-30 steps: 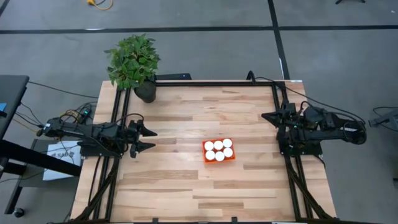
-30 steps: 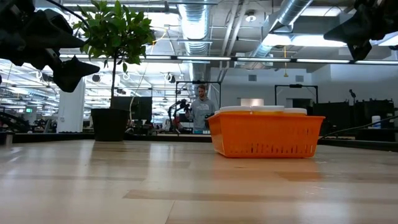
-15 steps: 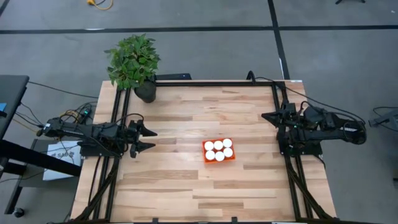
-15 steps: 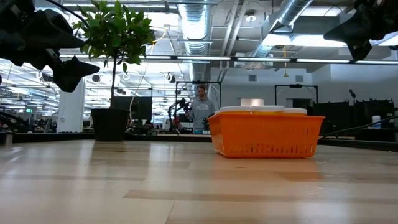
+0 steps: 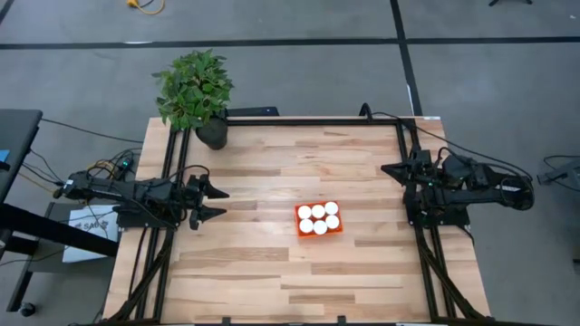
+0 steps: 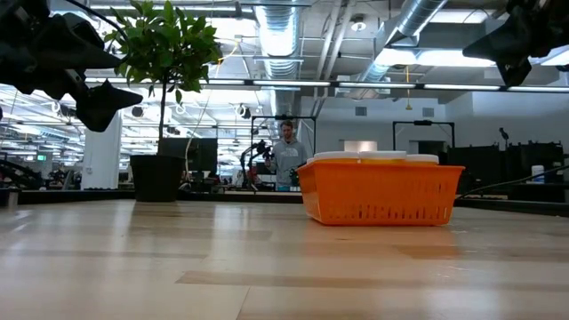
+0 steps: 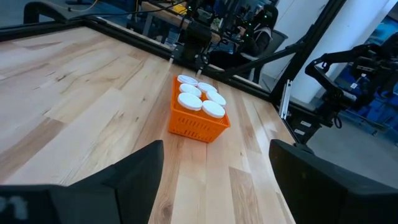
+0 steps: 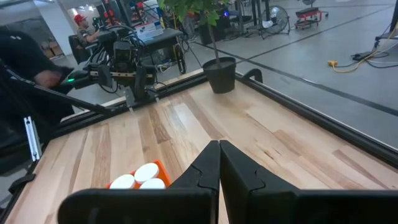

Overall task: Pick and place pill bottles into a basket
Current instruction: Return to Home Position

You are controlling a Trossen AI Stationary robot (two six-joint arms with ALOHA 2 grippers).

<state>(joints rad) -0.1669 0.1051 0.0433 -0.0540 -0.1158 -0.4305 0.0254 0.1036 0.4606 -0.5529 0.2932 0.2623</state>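
The orange basket (image 5: pixel 319 219) stands on the table right of centre and holds several white-capped pill bottles (image 5: pixel 318 217) upright; it also shows in the low view (image 6: pixel 380 191) and the left wrist view (image 7: pixel 198 118). My left gripper (image 5: pixel 213 203) hangs open and empty over the table's left edge. My right gripper (image 5: pixel 390 170) is shut and empty over the table's right edge, above table height.
A potted plant in a black pot (image 5: pixel 210 134) stands at the table's far left corner. Black frame rails (image 5: pixel 412 217) run along the left, right and far edges. A person (image 6: pixel 286 156) stands in the room beyond the table. Bare wood lies around the basket.
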